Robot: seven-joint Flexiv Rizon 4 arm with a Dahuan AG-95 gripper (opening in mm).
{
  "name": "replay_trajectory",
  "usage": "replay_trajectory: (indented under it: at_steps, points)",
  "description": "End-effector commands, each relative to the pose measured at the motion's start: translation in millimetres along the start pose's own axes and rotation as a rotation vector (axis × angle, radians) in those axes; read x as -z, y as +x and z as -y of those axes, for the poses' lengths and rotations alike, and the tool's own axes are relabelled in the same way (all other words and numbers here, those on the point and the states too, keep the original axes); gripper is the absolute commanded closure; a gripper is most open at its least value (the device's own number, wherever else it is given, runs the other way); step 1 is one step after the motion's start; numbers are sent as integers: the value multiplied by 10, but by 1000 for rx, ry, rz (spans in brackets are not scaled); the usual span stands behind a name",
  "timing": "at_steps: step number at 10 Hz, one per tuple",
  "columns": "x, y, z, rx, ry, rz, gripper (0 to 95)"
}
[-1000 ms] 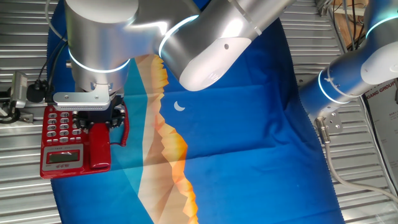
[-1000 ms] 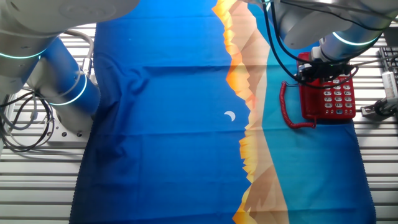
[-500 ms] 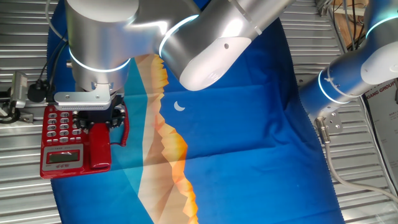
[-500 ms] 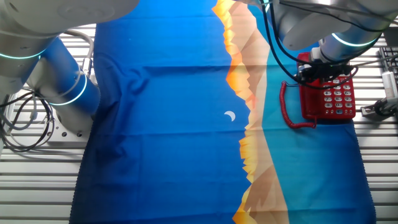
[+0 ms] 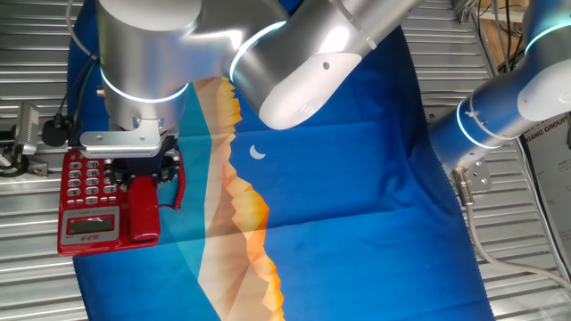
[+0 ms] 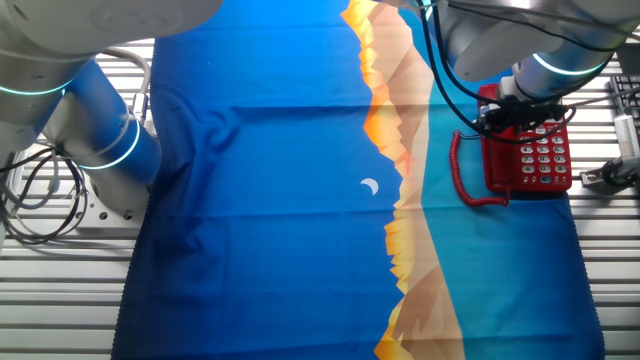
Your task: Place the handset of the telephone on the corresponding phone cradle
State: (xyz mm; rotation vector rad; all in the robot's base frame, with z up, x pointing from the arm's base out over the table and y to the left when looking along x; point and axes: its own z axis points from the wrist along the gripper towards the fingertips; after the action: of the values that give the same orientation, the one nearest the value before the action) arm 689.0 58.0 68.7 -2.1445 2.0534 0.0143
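The red telephone (image 5: 87, 192) sits at the left edge of the cloth, keypad and grey LCD facing up. The red handset (image 5: 143, 214) lies along the base beside the keypad and covers the phone cradle. Its coiled cord (image 5: 178, 189) hangs at the right side. My gripper (image 5: 141, 171) is directly above the handset's far end, its black fingers (image 5: 169, 165) standing either side of it with a gap, open. From the other fixed view, the telephone (image 6: 543, 158) is at the right, the handset (image 6: 497, 160) on its left side, and the gripper (image 6: 507, 115) above, mostly hidden by the arm.
A blue cloth (image 5: 339, 178) with an orange mountain print covers the slatted metal table. A second arm's base (image 5: 482, 125) stands at the cloth's right edge. Cables and a black plug (image 5: 52, 132) lie left of the phone, beside a metal fixture (image 5: 27, 129).
The arm and gripper have barely moved. The handset and phone have not moved.
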Motion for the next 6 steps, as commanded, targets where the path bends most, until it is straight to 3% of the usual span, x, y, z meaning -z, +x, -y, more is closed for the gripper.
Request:
replay_trajectory:
  at_steps: [1,6]
  points:
    - [1,-3,-1,3,1,0,380]
    - [0,-3,-1,5,1,1,380]
